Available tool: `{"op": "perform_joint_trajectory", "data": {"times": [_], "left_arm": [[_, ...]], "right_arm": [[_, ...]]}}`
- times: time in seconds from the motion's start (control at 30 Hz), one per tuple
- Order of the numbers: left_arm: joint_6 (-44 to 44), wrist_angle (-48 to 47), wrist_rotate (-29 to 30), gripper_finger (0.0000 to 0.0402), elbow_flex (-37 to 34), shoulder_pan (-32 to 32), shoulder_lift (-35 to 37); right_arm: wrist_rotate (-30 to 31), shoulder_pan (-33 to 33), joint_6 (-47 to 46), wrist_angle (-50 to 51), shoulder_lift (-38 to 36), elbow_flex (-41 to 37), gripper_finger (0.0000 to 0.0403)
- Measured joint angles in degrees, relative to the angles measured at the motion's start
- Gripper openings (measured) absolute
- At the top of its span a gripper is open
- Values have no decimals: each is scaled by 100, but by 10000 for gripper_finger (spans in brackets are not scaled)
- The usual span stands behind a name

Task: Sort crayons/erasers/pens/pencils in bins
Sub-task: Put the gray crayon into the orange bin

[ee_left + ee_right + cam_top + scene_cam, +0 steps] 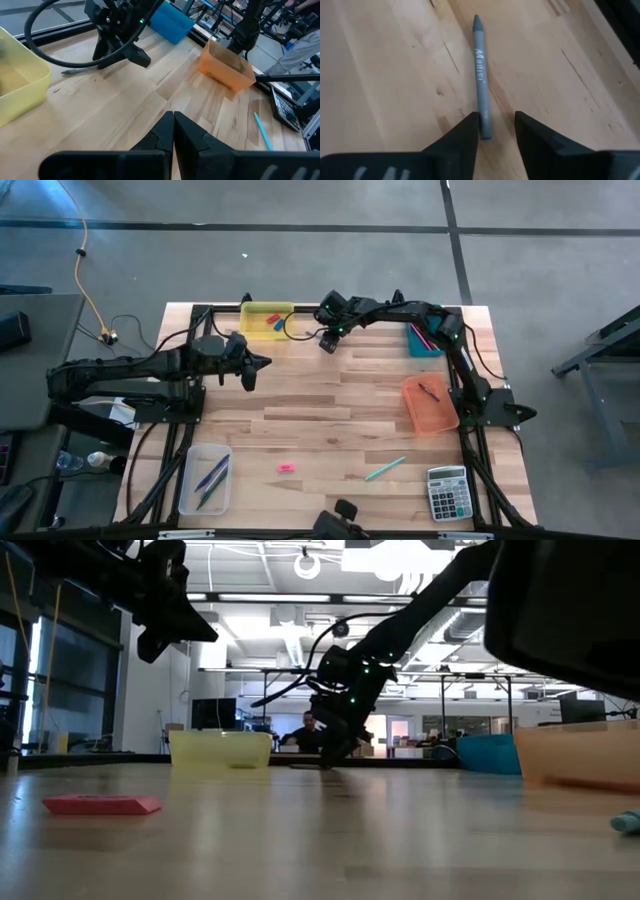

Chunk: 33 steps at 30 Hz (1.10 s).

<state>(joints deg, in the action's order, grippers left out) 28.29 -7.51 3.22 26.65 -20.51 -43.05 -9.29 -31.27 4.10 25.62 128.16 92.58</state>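
From above, the right gripper [328, 340] is out over the bench's far edge, just beside the yellow bin [267, 320], while the left gripper [246, 367] waits nearby toward the left side. A pink eraser [287, 468] and a teal stick [384, 469] lie near the front edge, not yet sorted.

Down at bench level, the right gripper [328, 755] hangs tip-down, almost on the wood, beside the yellow bin [220, 748].

Left wrist view: the left fingers [157, 137] are clenched together, holding nothing.

Right wrist view, and here's the action: a grey crayon [481, 75] lies flat on the bench, its near end between the parted right fingers [462, 135], nothing grasped. Looks like the pick-up step; next it should drop onto the crayon, squeeze and lift it for a bin.
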Motion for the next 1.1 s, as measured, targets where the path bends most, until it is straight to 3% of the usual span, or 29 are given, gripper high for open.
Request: {"op": "perform_joint_trajectory", "data": {"times": [0.1,0.7,1.1], "left_arm": [[0,1,4,0,0,-2,-2],[0,1,46,0,0,-2,0],[-2,0,48,0,0,-2,0]], "right_arm": [[16,11,2,53,0,0,96],[133,33,104,641,-20,20,72],[278,60,1017,476,-18,0,71]]}}
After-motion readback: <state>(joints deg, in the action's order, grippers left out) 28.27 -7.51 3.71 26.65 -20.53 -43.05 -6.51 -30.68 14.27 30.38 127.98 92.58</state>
